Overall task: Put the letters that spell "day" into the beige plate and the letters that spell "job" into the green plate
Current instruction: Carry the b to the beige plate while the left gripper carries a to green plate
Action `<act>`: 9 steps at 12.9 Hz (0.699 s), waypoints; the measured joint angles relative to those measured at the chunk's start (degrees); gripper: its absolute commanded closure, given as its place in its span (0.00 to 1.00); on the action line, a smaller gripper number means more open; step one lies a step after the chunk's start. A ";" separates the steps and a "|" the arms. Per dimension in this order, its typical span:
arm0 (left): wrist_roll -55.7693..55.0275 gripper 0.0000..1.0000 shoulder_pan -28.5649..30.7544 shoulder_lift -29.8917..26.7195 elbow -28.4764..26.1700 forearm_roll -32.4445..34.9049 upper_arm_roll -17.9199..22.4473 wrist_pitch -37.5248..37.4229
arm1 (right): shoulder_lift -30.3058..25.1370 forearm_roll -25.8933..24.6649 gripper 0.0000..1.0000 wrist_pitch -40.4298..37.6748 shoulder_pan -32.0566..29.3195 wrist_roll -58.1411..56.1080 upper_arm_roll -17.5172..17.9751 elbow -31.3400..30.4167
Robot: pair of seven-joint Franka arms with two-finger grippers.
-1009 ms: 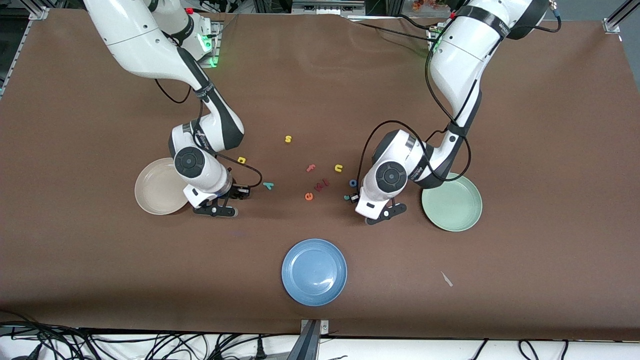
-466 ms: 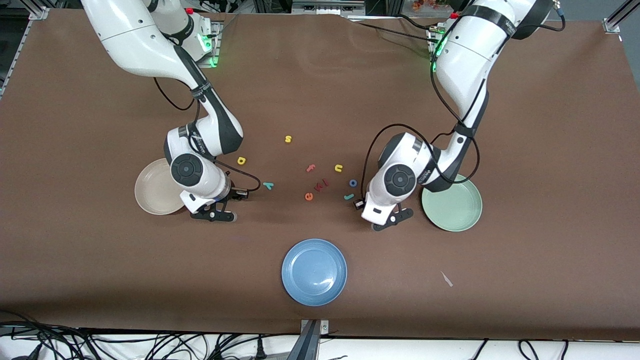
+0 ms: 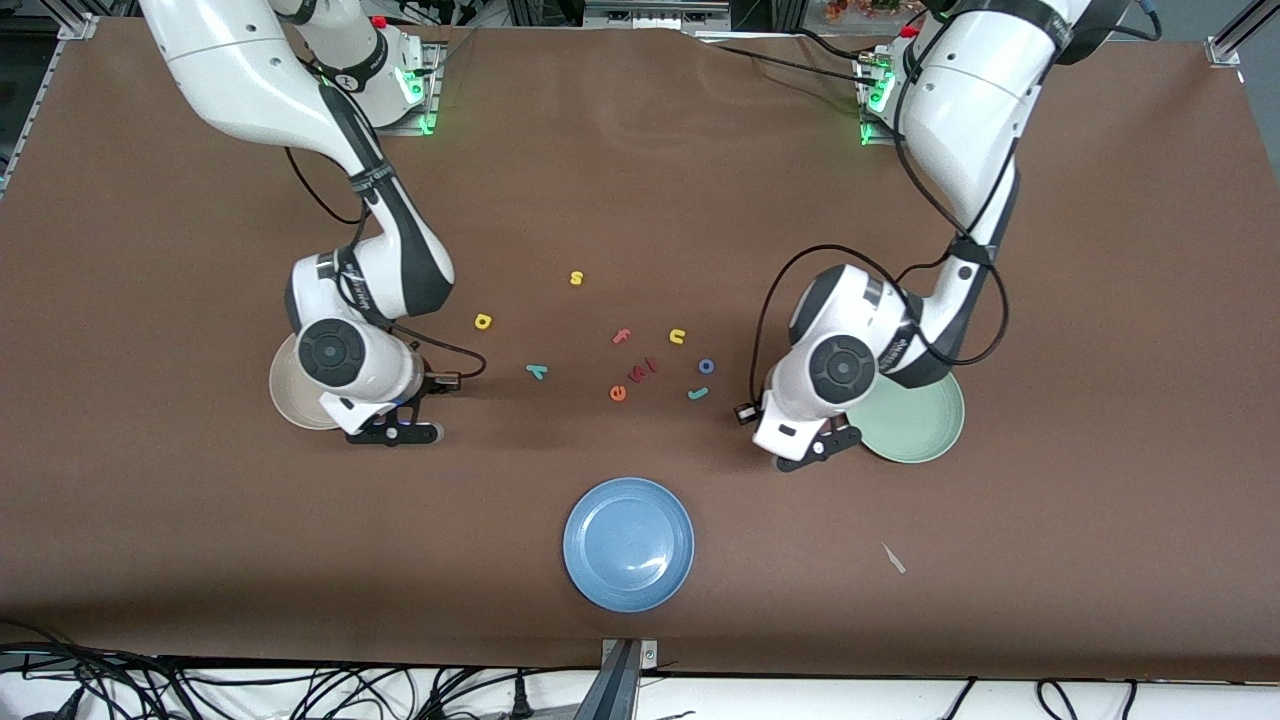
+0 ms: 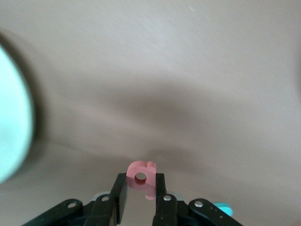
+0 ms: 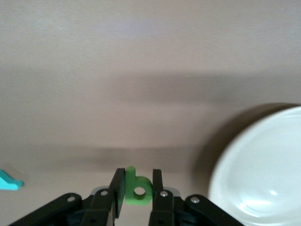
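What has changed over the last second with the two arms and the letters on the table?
Both arms carried their letters away from the middle of the table. The right gripper, shut on the green letter, moved to the beige plate. The left gripper, shut on the red-pink letter, moved to the green plate. Nothing was let go. The loose letters and the blue plate stayed put.

Both arms are glossy white shells with black joint bands and round black caps at the wrists. Thin black cables loop from forearm to wrist. Green lights glow at the bases. Black fingers [image 4: 121,195] carry small silver screws along their mounts.
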 measured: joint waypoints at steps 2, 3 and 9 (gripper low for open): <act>6.49 1.00 2.64 -0.98 -0.03 0.67 0.17 -3.76 | -3.22 0.00 0.82 -0.53 0.00 -4.96 -1.89 -3.13; 9.13 1.00 3.93 -1.30 -0.05 1.50 0.29 -5.70 | -4.94 0.00 0.82 -0.59 -0.02 -7.64 -3.23 -5.01; 24.41 1.00 12.76 -1.91 -3.98 4.79 0.69 -11.63 | -10.55 0.06 0.69 6.07 -0.48 -22.34 -11.52 -16.69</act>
